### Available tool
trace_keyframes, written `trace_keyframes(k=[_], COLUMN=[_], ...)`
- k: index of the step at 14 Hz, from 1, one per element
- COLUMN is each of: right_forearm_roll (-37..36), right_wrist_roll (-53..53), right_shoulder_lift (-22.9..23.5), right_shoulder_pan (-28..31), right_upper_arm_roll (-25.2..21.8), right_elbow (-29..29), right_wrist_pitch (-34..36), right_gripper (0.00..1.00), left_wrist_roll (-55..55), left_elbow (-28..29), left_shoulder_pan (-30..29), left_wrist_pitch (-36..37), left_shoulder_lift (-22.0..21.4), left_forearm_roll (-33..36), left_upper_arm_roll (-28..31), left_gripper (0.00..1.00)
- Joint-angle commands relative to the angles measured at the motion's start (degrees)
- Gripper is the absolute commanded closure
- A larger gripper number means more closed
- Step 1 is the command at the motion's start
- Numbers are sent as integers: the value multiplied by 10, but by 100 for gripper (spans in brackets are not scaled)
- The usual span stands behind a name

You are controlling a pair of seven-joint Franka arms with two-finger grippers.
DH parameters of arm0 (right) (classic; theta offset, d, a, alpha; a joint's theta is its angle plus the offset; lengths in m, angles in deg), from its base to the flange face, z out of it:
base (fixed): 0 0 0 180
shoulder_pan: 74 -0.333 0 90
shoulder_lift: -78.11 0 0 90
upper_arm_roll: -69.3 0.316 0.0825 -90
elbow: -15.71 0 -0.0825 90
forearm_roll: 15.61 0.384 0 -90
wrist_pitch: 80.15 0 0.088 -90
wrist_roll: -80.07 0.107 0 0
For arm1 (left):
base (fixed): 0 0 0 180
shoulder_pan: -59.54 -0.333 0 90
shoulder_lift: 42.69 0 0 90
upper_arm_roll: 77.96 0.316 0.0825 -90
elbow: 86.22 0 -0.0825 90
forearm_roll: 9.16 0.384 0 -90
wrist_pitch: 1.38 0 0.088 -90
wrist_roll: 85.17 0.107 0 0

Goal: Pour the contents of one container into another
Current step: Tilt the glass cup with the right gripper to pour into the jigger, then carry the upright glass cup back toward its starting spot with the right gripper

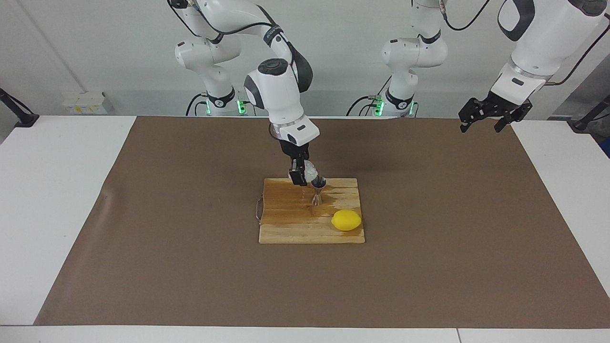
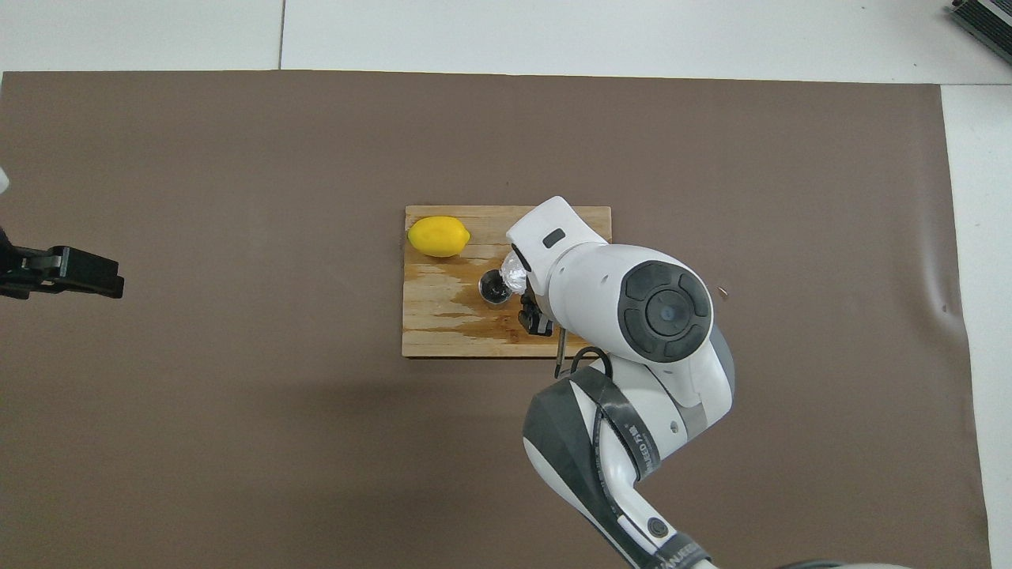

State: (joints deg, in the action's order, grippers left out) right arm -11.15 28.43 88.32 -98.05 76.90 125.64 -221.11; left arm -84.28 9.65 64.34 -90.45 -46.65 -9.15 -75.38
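My right gripper (image 1: 302, 174) is shut on the small clear cup (image 1: 311, 169) and holds it tilted over the mouth of the steel hourglass jigger (image 1: 318, 192). The jigger stands upright on the wooden cutting board (image 1: 295, 229). In the overhead view the cup (image 2: 514, 273) touches or overlaps the jigger's rim (image 2: 494, 288), and the right arm covers most of the right gripper (image 2: 534, 310). My left gripper (image 1: 492, 114) waits up in the air over the left arm's end of the table, also seen in the overhead view (image 2: 71, 271).
A yellow lemon (image 1: 346, 220) lies on the board, farther from the robots than the jigger. The board has a dark wet patch (image 1: 286, 202) around the jigger. A brown mat (image 1: 429, 214) covers the table. Small specks (image 2: 721, 292) lie on the mat.
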Motion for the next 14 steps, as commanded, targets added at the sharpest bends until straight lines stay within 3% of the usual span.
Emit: trace_keyframes(k=[1, 6, 14], right_forearm_roll=[77, 285, 505], right_wrist_roll=[-55, -229, -508], right_shoulder_lift=[-12, -29, -24], right_shoulder_pan=[15, 76, 213], right_upper_arm_roll=[5, 4, 4], right_elbow=[5, 11, 66], right_wrist_pitch=[-19, -16, 24], right_gripper=[89, 89, 89], left_wrist_roll=[3, 3, 3], left_elbow=[17, 17, 17], left_shoulder_pan=[-4, -4, -4], left_wrist_pitch=[-2, -2, -2], left_shoulder_lift=[-17, -17, -17], left_forearm_roll=[1, 1, 1], left_upper_arm_roll=[-1, -1, -1], left_gripper=[0, 0, 0])
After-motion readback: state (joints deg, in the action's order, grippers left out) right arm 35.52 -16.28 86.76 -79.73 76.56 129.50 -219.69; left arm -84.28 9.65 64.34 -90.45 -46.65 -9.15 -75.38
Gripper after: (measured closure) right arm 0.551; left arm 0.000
